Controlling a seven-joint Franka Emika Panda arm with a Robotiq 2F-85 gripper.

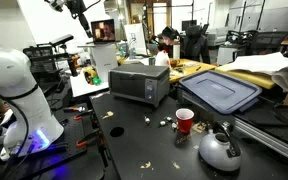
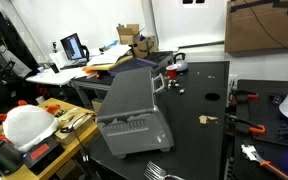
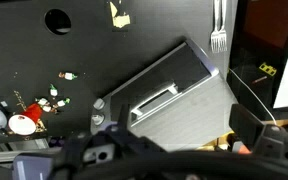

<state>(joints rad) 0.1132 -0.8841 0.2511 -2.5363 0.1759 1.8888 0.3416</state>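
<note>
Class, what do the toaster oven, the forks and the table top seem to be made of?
Toaster oven: likely brushed metal, grey with a dull sheen. Forks: probably steel, bright and shiny. Table top: matte black, material unclear, perhaps laminate.

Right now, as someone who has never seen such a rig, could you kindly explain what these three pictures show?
This is one robot arm ending in a two-fingered gripper. Two cameras stand outside the robot and look at the black table from different places. The third rides on the wrist and looks down. On the table are a silver toaster oven, two forks, a red cup, a kettle and small scraps. The gripper hangs above the oven, open, holding nothing.
</note>
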